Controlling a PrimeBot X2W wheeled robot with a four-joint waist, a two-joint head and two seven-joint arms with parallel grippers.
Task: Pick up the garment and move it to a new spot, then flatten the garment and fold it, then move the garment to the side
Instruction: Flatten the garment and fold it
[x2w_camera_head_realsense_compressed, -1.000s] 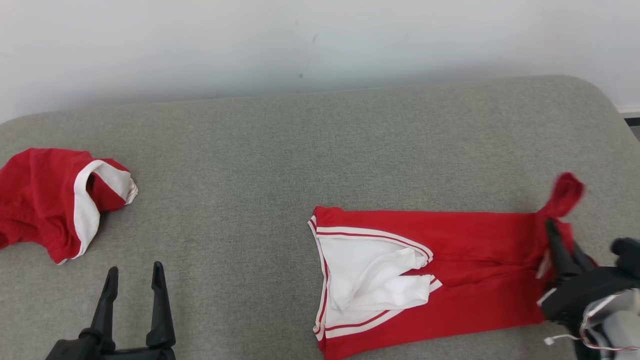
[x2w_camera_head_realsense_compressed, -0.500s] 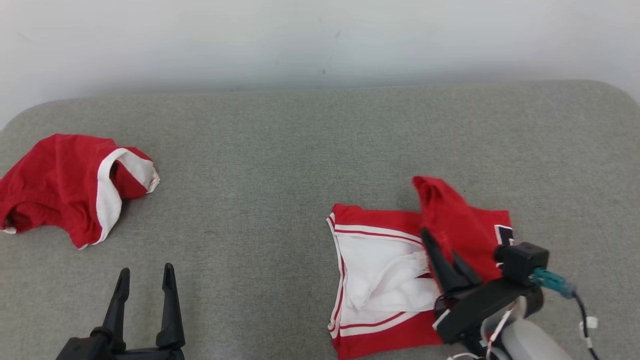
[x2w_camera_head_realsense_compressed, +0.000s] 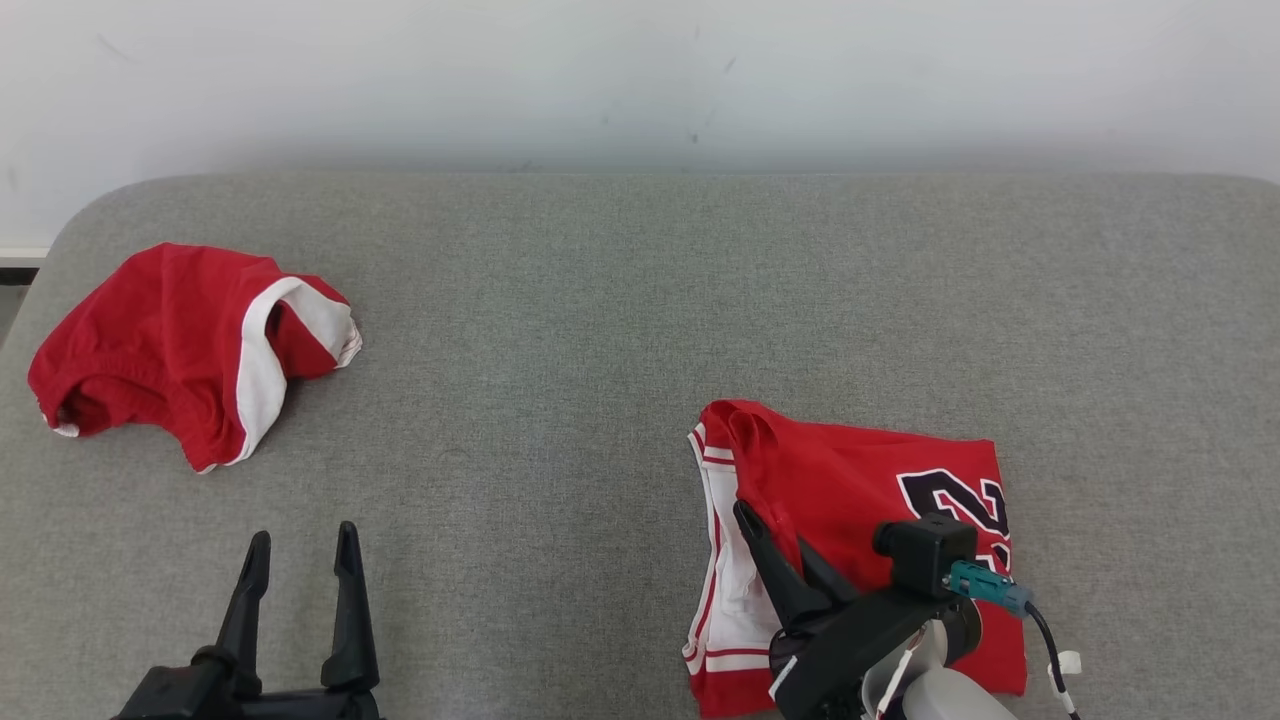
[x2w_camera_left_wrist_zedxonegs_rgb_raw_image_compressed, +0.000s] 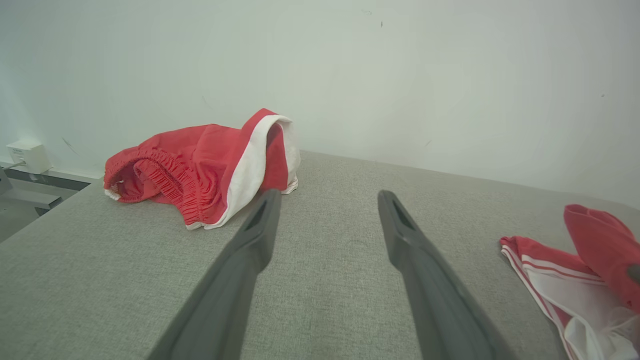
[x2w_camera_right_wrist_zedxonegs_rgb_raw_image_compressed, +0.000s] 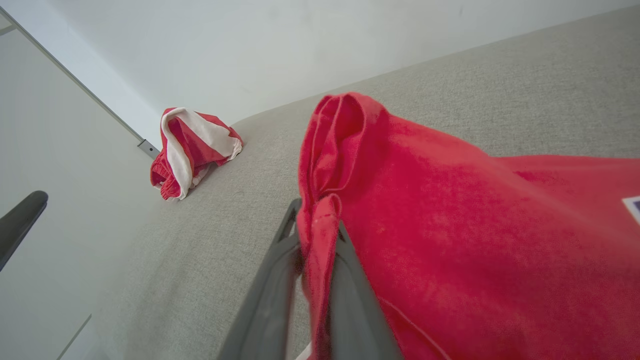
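Near right on grey upholstered surface (x2w_camera_head_realsense_compressed: 560, 330): red-and-white numbered jersey (x2w_camera_head_realsense_compressed: 850, 480), half folded, bunched red edge pinched in shut right gripper (x2w_camera_head_realsense_compressed: 770, 530). Near left: left gripper (x2w_camera_head_realsense_compressed: 300, 540) spread wide, empty. Risk: snagging cloth on release, dragging the fold crooked.

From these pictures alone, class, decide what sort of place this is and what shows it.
Probably an indoor clothes-folding test setup: a grey padded surface against a bare white wall, with a red jersey and red shorts on it.
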